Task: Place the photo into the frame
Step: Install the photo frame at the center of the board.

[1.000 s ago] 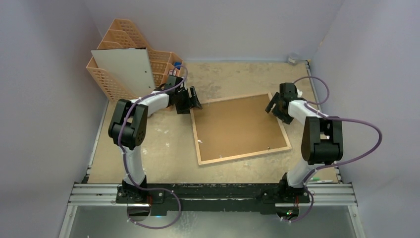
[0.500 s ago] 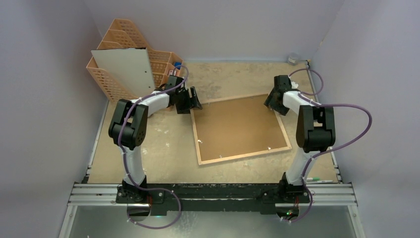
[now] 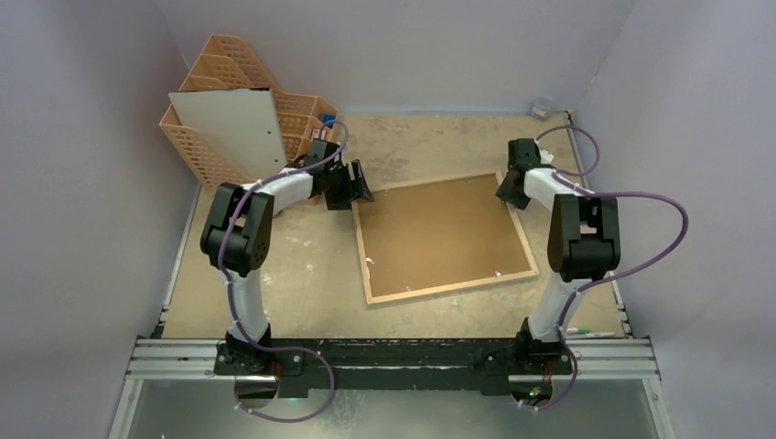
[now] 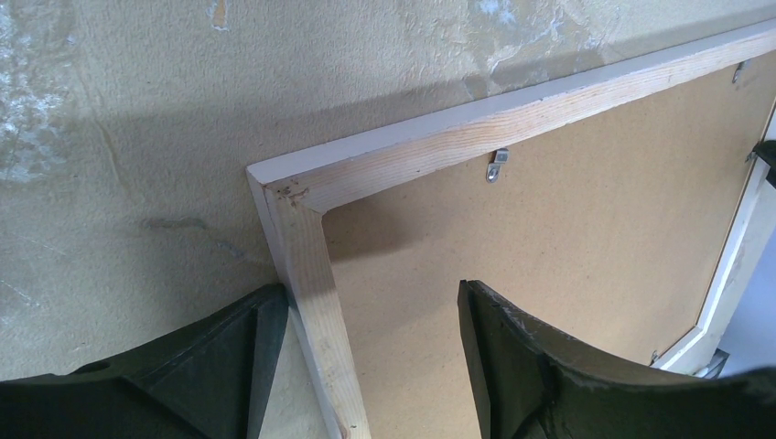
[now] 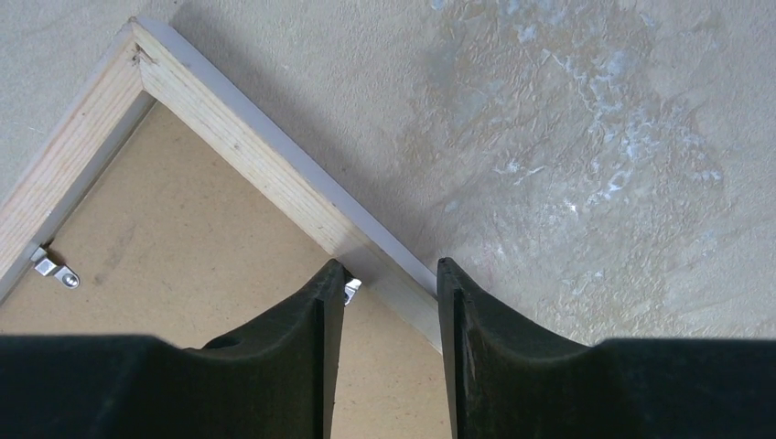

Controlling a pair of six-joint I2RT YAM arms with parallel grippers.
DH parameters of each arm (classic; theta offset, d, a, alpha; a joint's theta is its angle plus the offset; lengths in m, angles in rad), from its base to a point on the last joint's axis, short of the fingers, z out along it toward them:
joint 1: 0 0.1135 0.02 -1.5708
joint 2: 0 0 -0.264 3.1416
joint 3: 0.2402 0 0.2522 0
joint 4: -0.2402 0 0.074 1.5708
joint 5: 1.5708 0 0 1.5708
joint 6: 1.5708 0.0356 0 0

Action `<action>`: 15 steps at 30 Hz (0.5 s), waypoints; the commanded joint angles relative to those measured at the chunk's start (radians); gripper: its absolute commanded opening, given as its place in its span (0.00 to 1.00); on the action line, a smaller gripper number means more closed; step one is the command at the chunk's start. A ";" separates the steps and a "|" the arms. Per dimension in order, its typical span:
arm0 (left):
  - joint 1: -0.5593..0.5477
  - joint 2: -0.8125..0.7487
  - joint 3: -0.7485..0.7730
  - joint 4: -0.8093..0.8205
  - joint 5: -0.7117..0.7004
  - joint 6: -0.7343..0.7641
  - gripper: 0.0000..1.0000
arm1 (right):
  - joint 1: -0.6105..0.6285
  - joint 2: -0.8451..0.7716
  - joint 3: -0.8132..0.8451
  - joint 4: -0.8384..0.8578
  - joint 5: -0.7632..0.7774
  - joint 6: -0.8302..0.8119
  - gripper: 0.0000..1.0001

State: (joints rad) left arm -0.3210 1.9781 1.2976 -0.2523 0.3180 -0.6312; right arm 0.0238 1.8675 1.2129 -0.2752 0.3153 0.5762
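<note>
Just changed: right gripper (image 5: pixel 389 267) now sits over the far right corner of the large white-edged pine picture frame (image 3: pixel 453 286), jaws narrowing around its rail; I cannot tell whether they pinch yet.
Meaning: brown fibreboard backing (image 3: pixel 439 233) is still in; the frame needs opening.
Left gripper (image 4: pixel 366 297): open, straddling the far left corner.
Peach plastic lattice organiser (image 3: pixel 197 151): far left, holding what looks like the large rectangular photo (image 3: pixel 231 128), white reverse outward.

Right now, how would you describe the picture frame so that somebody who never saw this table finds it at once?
On the tan table, look at the middle. The frame lies flat there, face down, a light wood rim around a brown board. Unlike the upright peach basket with a white sheet at the far left, it is the only flat wooden rectangle.
</note>
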 commanded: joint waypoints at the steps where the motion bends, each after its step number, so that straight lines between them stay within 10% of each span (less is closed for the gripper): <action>1: -0.017 0.024 -0.025 0.021 0.024 0.018 0.70 | 0.008 -0.019 -0.023 -0.002 -0.057 0.040 0.39; 15: -0.006 -0.038 0.000 -0.017 0.001 0.025 0.71 | 0.010 -0.163 0.063 -0.059 0.000 0.028 0.79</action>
State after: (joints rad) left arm -0.3210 1.9762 1.2957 -0.2520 0.3168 -0.6304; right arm 0.0269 1.8294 1.2118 -0.3103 0.2958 0.6041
